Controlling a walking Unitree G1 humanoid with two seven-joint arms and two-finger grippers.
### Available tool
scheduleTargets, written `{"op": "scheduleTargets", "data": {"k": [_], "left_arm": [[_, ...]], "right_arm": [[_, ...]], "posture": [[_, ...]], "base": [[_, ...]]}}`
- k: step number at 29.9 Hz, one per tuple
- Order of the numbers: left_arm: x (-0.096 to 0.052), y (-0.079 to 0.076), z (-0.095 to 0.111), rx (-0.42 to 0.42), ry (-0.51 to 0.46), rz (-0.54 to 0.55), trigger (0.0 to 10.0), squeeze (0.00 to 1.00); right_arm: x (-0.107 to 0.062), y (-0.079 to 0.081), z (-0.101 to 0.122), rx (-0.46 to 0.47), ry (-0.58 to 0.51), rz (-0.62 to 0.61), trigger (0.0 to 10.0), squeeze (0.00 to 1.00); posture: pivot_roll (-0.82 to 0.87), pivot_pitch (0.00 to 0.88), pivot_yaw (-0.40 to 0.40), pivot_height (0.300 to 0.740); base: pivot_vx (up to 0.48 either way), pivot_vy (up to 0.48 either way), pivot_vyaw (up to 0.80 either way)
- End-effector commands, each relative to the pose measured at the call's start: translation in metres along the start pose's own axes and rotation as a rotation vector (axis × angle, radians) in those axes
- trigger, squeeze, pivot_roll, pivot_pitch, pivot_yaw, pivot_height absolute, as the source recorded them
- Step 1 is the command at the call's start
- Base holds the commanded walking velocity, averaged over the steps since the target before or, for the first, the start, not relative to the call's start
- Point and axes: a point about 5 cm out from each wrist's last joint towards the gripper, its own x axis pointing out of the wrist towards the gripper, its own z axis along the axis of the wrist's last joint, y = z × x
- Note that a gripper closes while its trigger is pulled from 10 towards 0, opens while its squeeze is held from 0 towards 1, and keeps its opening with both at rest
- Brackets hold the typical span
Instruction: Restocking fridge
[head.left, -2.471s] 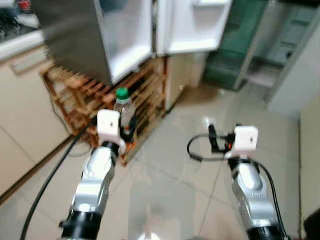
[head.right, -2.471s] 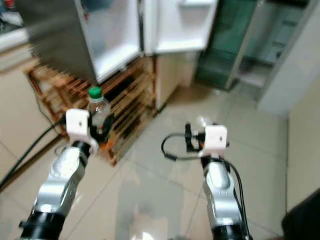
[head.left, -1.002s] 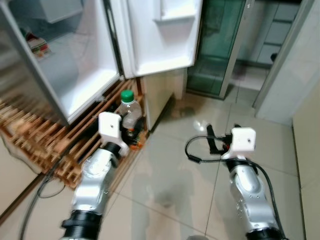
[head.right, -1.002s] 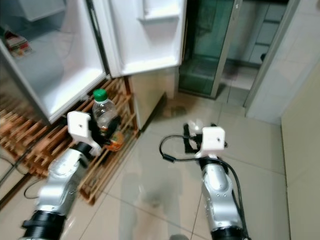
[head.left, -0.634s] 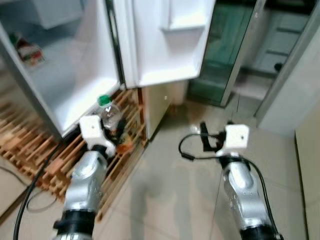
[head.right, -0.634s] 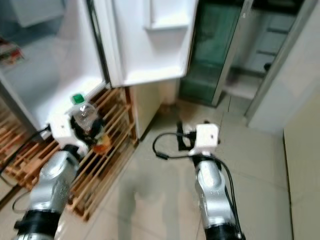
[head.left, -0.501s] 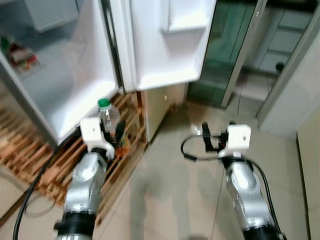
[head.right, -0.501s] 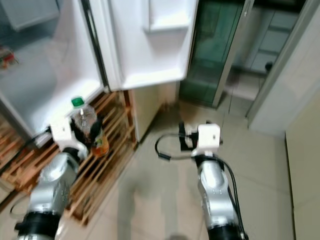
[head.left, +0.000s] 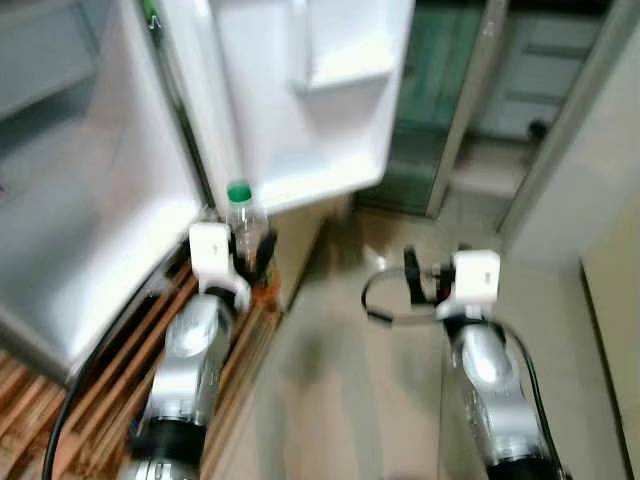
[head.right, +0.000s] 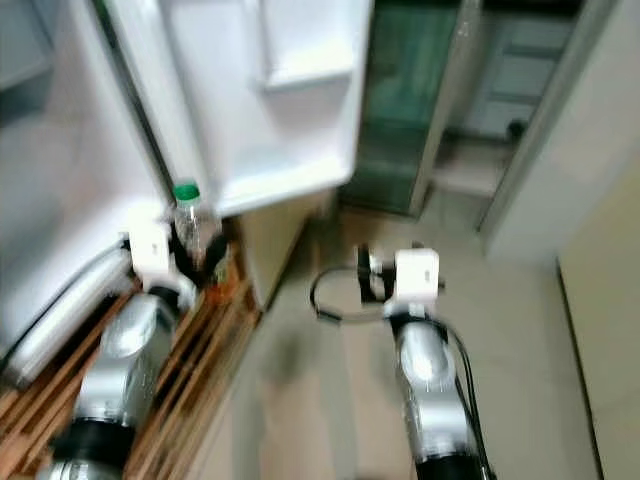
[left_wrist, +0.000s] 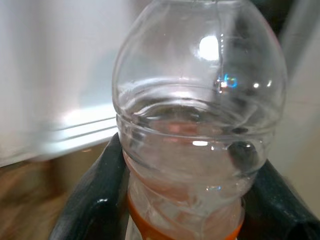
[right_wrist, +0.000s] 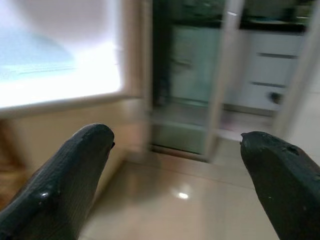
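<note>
We have our left end effector (head.left: 250, 262) up at about ten o'clock in the head view, clenched around a clear plastic bottle (head.left: 243, 228) with a green cap (head.left: 239, 191) and an orange label band (left_wrist: 187, 229) low on its body. The bottle stands upright between the two black fingers (left_wrist: 92, 200), and in the left wrist view we see those fingers pressing its sides just above the orange band. The bottle is raised in front of the bottom edge of the open fridge door (head.left: 300, 90), which hangs white and wide across twelve o'clock, with a moulded shelf pocket on its inner face.

The pale fridge interior (head.left: 80, 230) opens at our nine o'clock, blurred, so we cannot tell what sits inside it. A wooden slatted rack (head.left: 110, 380) lies under our left arm at roughly eight o'clock, with a black cable (head.left: 95, 385) trailing across it.

Our right end effector (head.left: 412, 275) hangs at around three o'clock over the beige tiled floor (head.left: 330, 400), released: the right wrist view shows its two fingers (right_wrist: 60, 175) spread well apart with nothing between them. Beyond it, at one o'clock, there is a dark green glass door (head.left: 440, 90) in a pale frame.
</note>
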Motion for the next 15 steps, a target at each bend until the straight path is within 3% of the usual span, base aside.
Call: {"op": "scheduleTargets", "data": {"k": [1, 9, 15], "left_arm": [[0.004, -0.005, 0.011, 0.028, -0.043, -0.041, 10.0, 0.0], [0.008, -0.01, 0.016, 0.024, -0.068, -0.054, 10.0, 0.0], [0.01, 0.001, 0.023, 0.068, -0.104, 0.048, 10.0, 0.0]], "right_arm": [[0.004, 0.0, 0.008, -0.005, -0.034, -0.001, 10.0, 0.0], [0.004, -0.001, 0.008, -0.012, -0.033, 0.005, 10.0, 0.0], [0.004, 0.001, 0.009, -0.011, -0.037, 0.017, 10.0, 0.0]], "posture": [[-0.19, 0.0, 0.042, 0.74], [-0.19, 0.0, 0.041, 0.74], [-0.19, 0.0, 0.041, 0.74]], "base": [[0.48, 0.0, 0.0], [0.48, 0.0, 0.0], [0.48, 0.0, 0.0]]}}
